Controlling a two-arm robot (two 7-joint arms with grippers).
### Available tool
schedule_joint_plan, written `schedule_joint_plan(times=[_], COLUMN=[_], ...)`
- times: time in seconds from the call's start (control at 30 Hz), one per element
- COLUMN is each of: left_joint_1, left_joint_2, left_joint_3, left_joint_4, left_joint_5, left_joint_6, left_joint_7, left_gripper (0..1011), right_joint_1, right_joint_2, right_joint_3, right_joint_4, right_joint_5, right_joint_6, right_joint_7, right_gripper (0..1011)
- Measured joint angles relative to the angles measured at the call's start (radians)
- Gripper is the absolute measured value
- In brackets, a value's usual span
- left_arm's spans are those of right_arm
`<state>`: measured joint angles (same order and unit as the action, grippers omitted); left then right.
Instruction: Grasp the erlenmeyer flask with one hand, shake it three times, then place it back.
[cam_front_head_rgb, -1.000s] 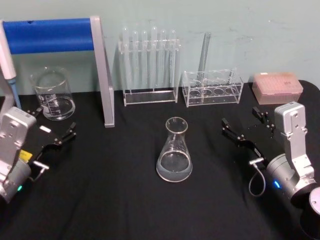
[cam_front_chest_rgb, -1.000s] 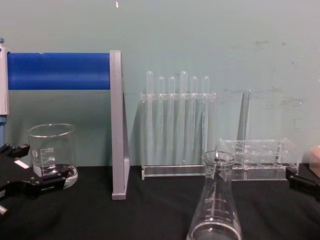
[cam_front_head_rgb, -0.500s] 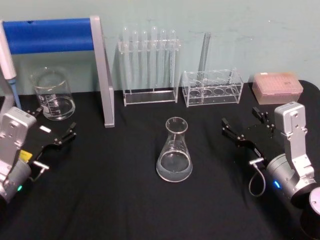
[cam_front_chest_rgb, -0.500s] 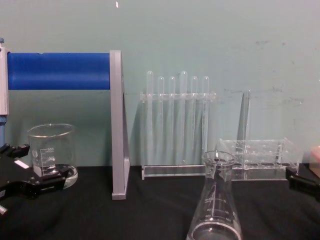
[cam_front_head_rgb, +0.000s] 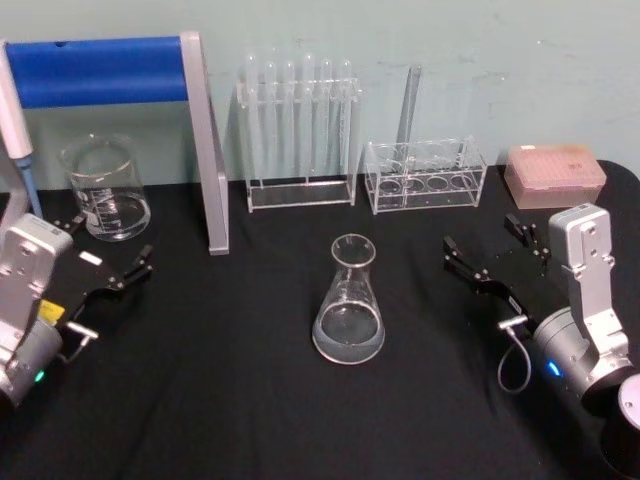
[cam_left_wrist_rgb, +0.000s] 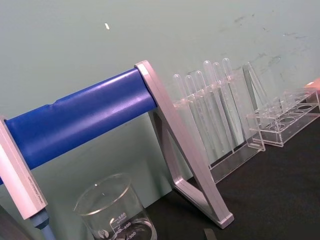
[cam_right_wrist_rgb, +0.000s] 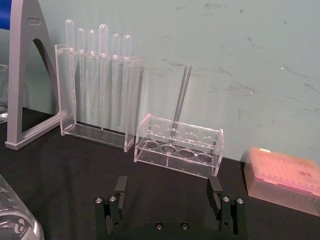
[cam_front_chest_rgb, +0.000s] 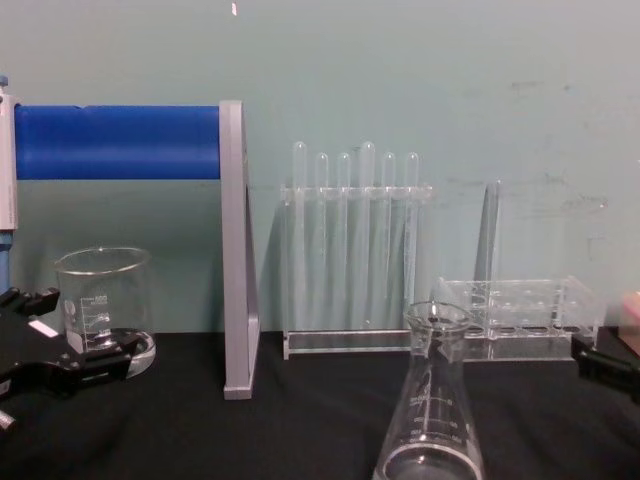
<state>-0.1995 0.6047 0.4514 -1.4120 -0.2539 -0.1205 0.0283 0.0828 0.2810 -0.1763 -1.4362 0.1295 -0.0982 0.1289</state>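
Left of the erlenmeyer flask (cam_front_head_rgb: 349, 305), the left gripper (cam_front_head_rgb: 105, 255) rests low on the black table (cam_front_head_rgb: 230, 400), jaws spread and empty, just before one beaker (cam_front_head_rgb: 104, 187) marked "500" and "400". The flask, one in number, stands upright at table centre with clear liquid and white graduations too small to read. Behind it: a tall rack (cam_front_head_rgb: 298, 135) holding six test tubes, and a low rack (cam_front_head_rgb: 425, 175) with one tube. Right of the flask, the right gripper (cam_front_head_rgb: 485, 250) lies level, jaws wide apart, holding nothing.

Even, soft light (slight blur)
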Motion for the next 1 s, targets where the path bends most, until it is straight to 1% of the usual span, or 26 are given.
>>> schedule_joint_plan(times=[1.0], left_joint_1=[0.0], left_joint_2=[0.0], left_joint_3=[0.0], left_joint_4=[0.0], left_joint_5=[0.0], left_joint_6=[0.0], left_joint_7=[0.0], left_gripper=[1001], right_joint_1=[0.0], right_joint_2=[0.0], right_joint_3=[0.0], right_joint_4=[0.0], right_joint_5=[0.0], right_joint_6=[0.0], right_joint_7=[0.0], right_gripper=[1003])
